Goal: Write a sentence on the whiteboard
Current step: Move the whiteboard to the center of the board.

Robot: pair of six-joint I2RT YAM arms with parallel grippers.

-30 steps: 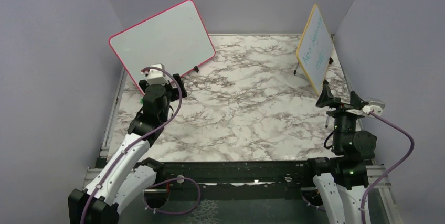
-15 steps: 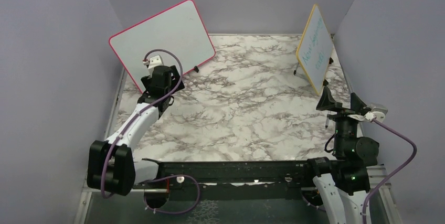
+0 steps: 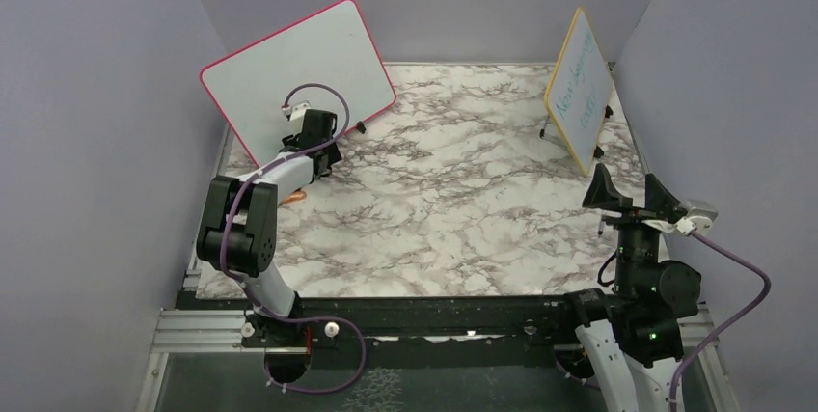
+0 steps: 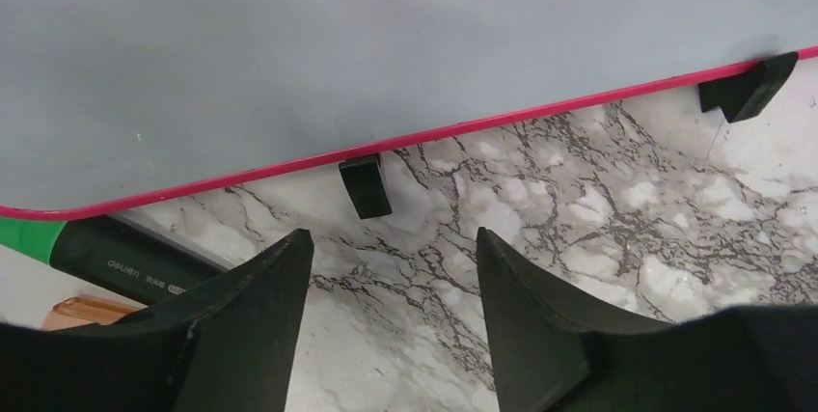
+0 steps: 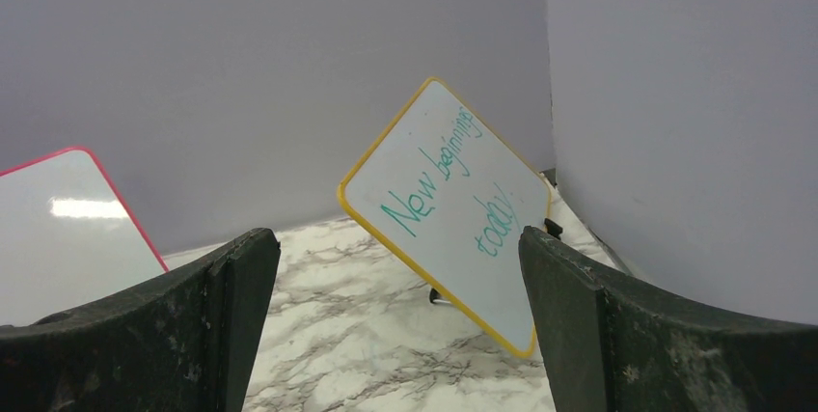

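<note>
**A:** Where does the whiteboard [image 3: 299, 79] stand?

**B:** On the marble tabletop [image 3: 453, 200], at its far left corner by the grey wall; it rests on small black feet [image 4: 367, 185] and leans back; in the top view its pink-red frame slants up to the right; its face is plain pale white in every view.

**A:** And the left gripper [image 4: 391, 243]?

**B:** Just in front of the whiteboard's lower edge, pointing down at one of the feet; its fingers [image 4: 251, 315] are parted with only bare marble between them; released, grasping nothing, touching neither frame nor foot.

**A:** Anything lying by the whiteboard?

**B:** A dark marker [image 4: 116, 262] with a green end lies just under the lower edge, left of that foot and partly tucked beneath the frame; whether it touches the frame I cannot tell; a small orange-tan thing [image 4: 82, 311] sits just nearer than the marker, partly hidden by the left finger; what it is I cannot tell.

**A:** The right gripper [image 3: 627, 185]?

**B:** Well apart from the whiteboard, far to its right and nearer the arm bases; it is raised above the tabletop; its fingers are spread wide, released, with nothing between them.

**A:** What shows between those fingers?

**B:** A yellow-framed board [image 5: 449, 209], well to the right of the whiteboard at the far side; it is tilted onto one corner; teal handwriting on it reads "New beginnings today!"; the whiteboard's own corner shows at the left of that wrist view.
</note>
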